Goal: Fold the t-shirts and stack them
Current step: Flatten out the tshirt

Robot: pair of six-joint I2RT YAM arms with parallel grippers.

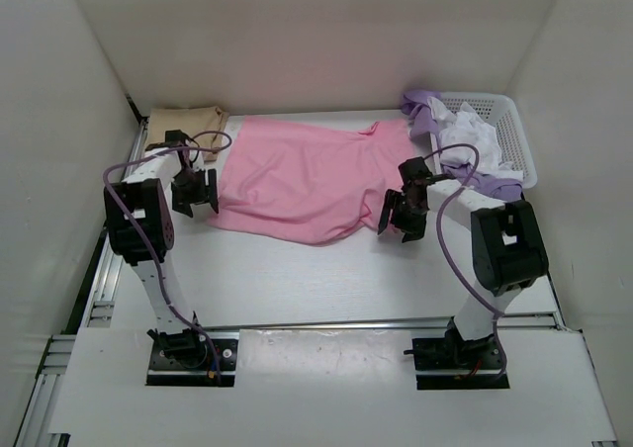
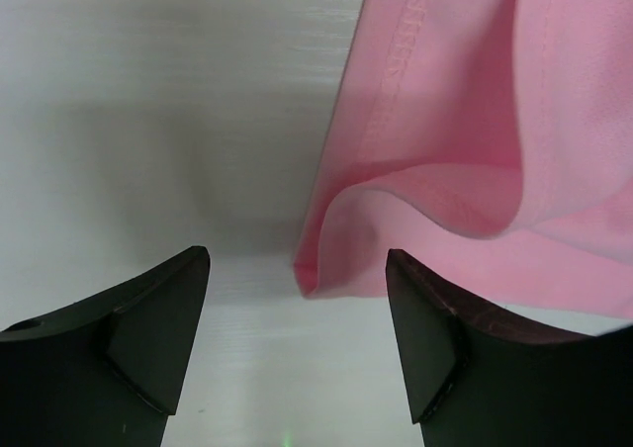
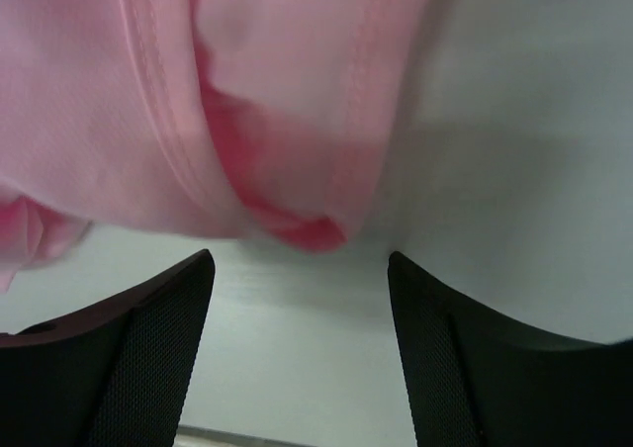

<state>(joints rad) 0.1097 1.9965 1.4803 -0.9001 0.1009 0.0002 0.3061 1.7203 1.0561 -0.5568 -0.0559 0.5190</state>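
Two arms reach over a white table (image 1: 316, 279), one at each near corner of a pink shirt (image 1: 307, 175) spread flat in the middle. The left gripper (image 1: 195, 192) hangs at the shirt's left edge, jaws spread wide with nothing between them. In its wrist view, a curled bit of pink cloth lies just ahead of the fingers. The right gripper (image 1: 404, 215) hangs at the shirt's right edge, jaws likewise released and empty, with pink cloth bunched just ahead.

A tan shirt (image 1: 186, 123) lies folded at the far left corner. A white shirt (image 1: 465, 131) and a lavender shirt (image 1: 423, 106) spill from a basket (image 1: 519, 140) at the far right.

Judging by this, the pink shirt's fold is about to begin. The next move likely calls for both grippers to lower, pinch their corners together, and carry the near edge toward the far edge without dragging the cloth askew.
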